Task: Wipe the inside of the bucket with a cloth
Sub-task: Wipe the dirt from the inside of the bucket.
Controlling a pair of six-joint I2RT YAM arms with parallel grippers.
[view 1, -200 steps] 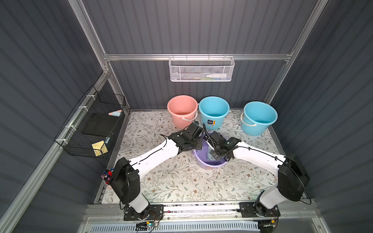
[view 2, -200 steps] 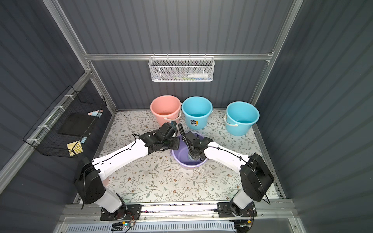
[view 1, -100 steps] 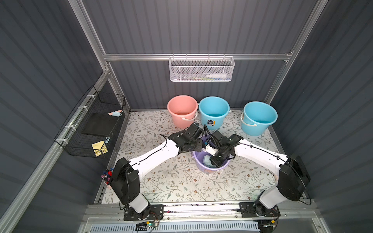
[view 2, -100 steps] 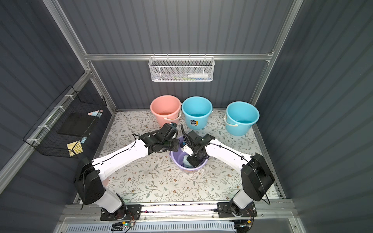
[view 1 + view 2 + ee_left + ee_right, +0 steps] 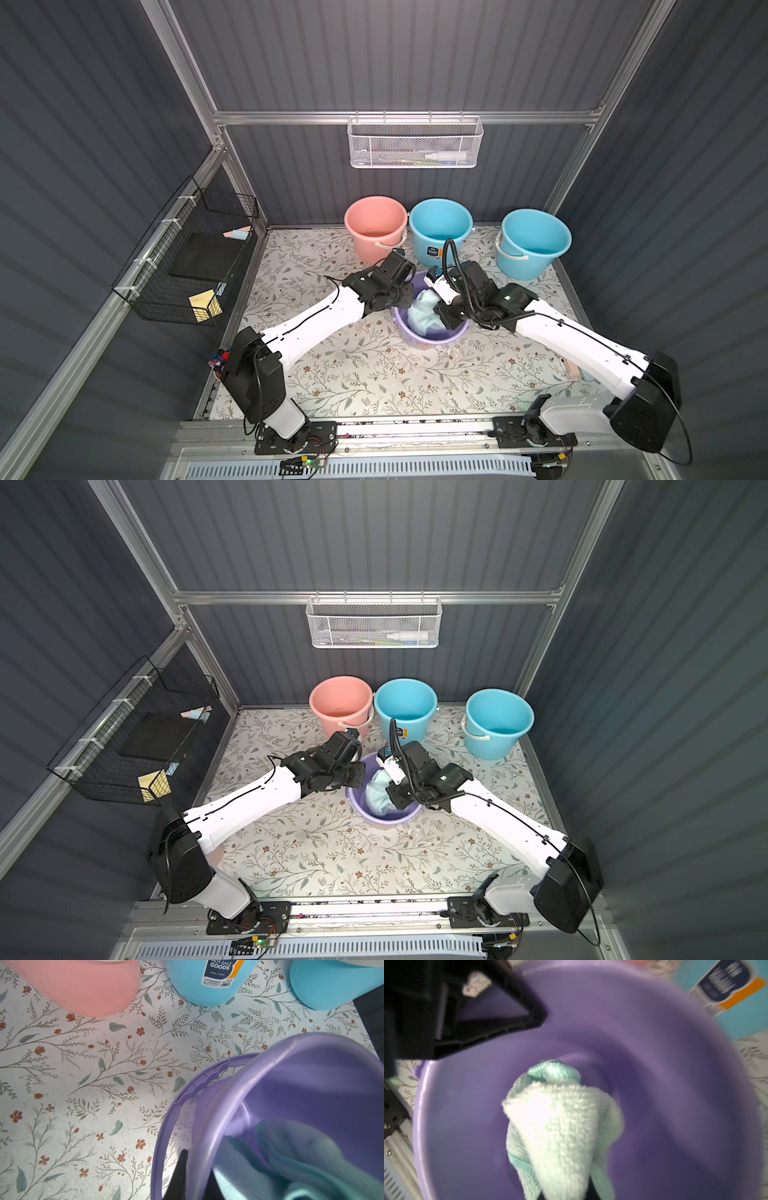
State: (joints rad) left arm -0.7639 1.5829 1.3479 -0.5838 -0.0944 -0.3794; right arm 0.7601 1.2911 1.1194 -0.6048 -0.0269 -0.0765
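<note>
On the table point(image 5: 332, 374) sits the purple bucket point(image 5: 432, 337), with the cloth point(image 5: 420, 318) inside it. The left jaws pinch the rim tight and the right jaws squeeze the cloth. It is best to press the cloth on the wall and rub all round. The cloth hides much of the bottom and the tips of the right jaws.

Four buckets in all: one pink bucket point(image 5: 375, 226); two blue buckets point(image 5: 440, 224) point(image 5: 534, 241); one purple bucket point(image 5: 432, 337); one cloth point(image 5: 422, 313); two arms point(image 5: 316, 320) point(image 5: 577, 345); two baskets, one white basket point(image 5: 415, 143) and one black basket point(image 5: 187, 266); the white one seems to hold one bottle point(image 5: 446, 156), though its mesh blurs anything else.
</note>
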